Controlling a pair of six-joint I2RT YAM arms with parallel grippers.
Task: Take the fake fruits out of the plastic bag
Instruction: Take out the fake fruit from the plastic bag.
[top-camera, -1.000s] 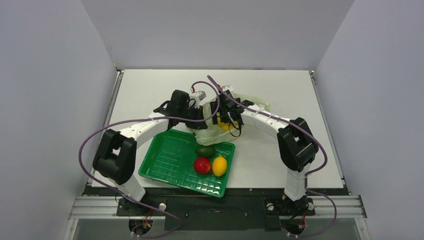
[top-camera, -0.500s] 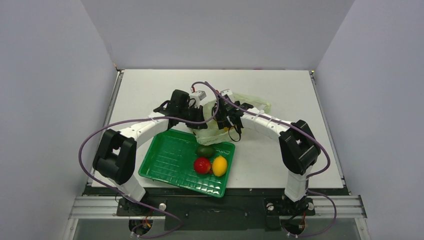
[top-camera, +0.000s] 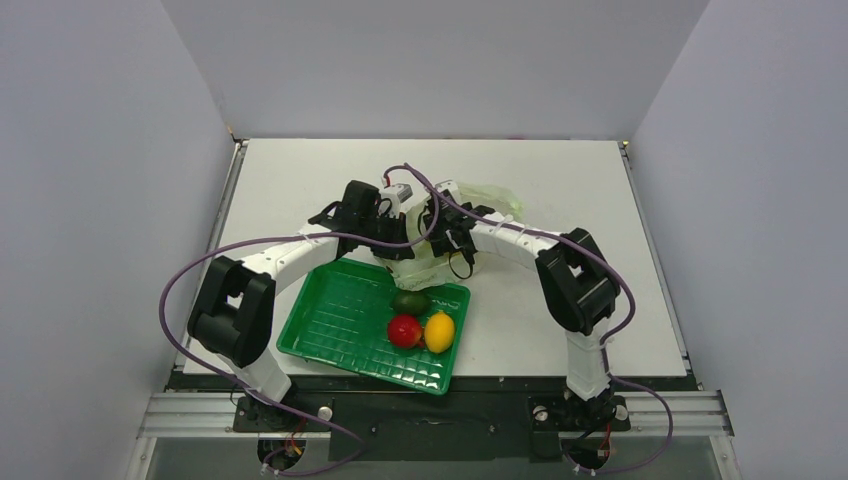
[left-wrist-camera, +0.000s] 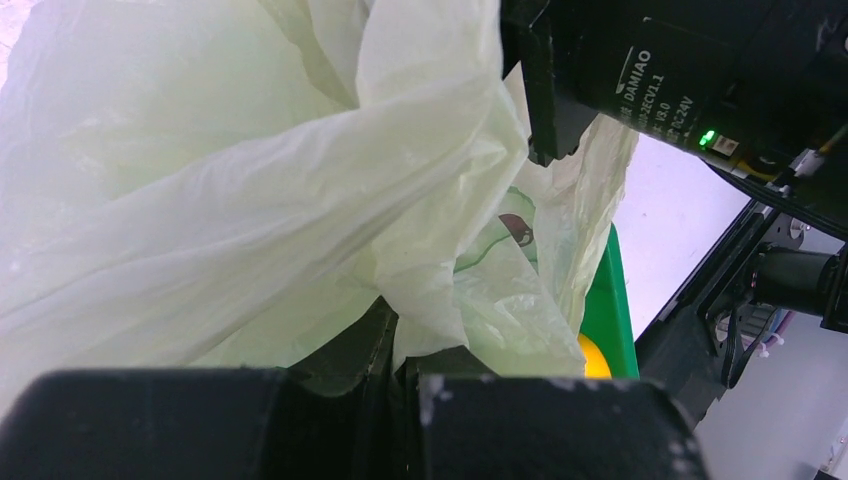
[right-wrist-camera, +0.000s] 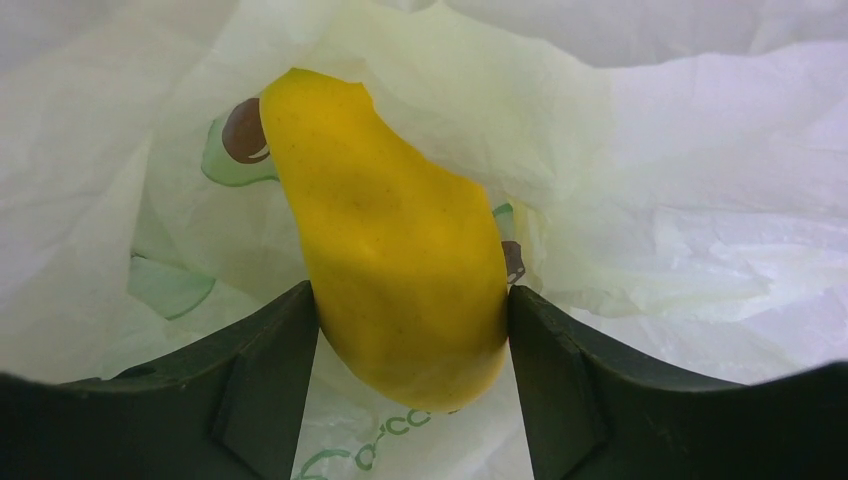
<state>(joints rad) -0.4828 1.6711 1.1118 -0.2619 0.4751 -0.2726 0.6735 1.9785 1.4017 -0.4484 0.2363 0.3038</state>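
My right fingers (right-wrist-camera: 262, 392) clamp an elongated yellow-orange plastic mango (right-wrist-camera: 390, 250) between them; my left fingers (left-wrist-camera: 347, 357) pinch the crinkly pale-green plastic bag (left-wrist-camera: 200, 200).

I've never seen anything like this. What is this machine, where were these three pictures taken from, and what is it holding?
It is two robot arms bolted to a white table. The wide picture looks down from above. The two close-ups come from a camera on each wrist. The left hand pinches a thin plastic bag. The right hand, inside the bag, grips a yellow mango. A green tray holds a lemon, a red fruit and a dark green fruit.
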